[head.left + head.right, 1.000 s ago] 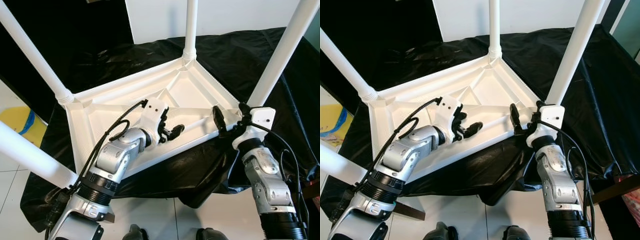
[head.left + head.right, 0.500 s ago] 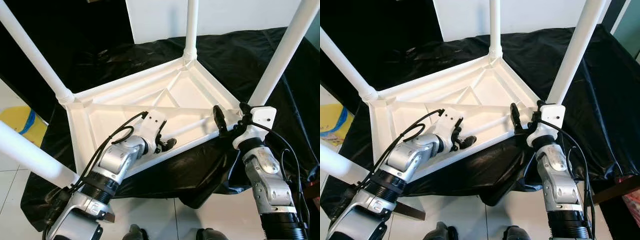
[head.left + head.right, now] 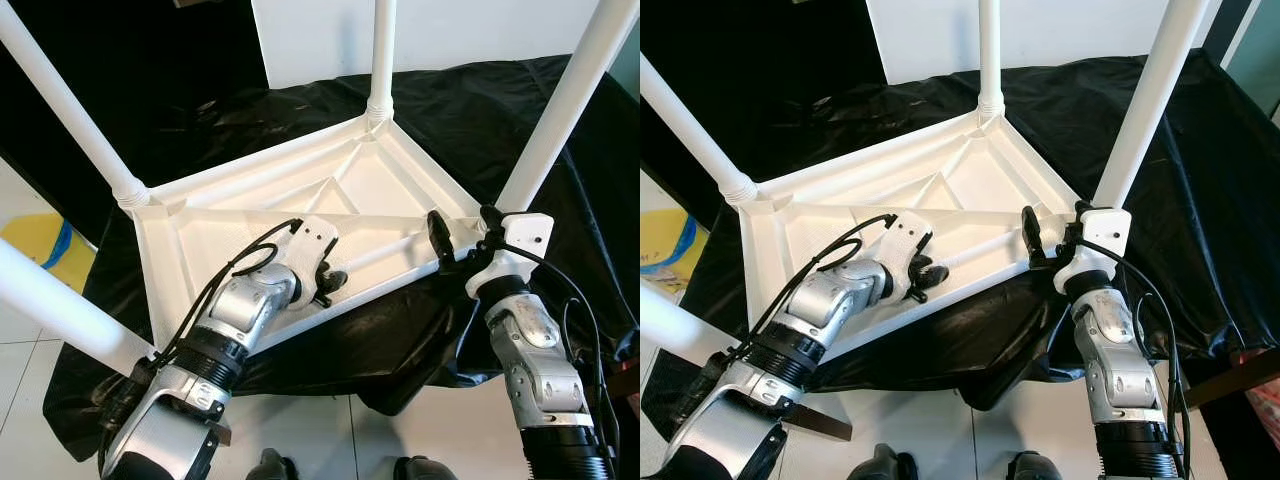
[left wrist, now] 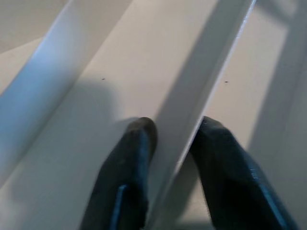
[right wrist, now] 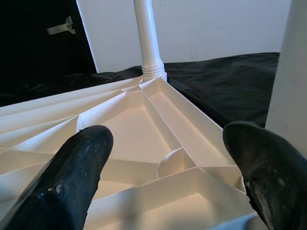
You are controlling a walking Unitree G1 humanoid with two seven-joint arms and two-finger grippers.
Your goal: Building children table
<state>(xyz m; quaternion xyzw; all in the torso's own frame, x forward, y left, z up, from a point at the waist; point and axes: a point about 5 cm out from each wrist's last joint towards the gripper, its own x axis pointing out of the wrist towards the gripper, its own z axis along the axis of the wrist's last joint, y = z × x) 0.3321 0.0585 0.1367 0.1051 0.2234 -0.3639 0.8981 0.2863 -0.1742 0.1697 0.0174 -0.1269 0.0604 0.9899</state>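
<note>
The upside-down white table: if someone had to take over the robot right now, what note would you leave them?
Left gripper: down inside the table's underside, fingers astride a thin rib, nearly closed on it.
Right gripper: open, at the near-right corner by the leg, holding nothing.
Table: upside down on a black cloth, underside up.
Done: four white legs stand in the corners.
Left: I cannot tell whether the legs are tight; probably check them, then turn the table upright.

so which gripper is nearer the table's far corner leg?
Right. The right gripper is at the near rim, facing the far leg; the left gripper straddles a rib, farther back.
</note>
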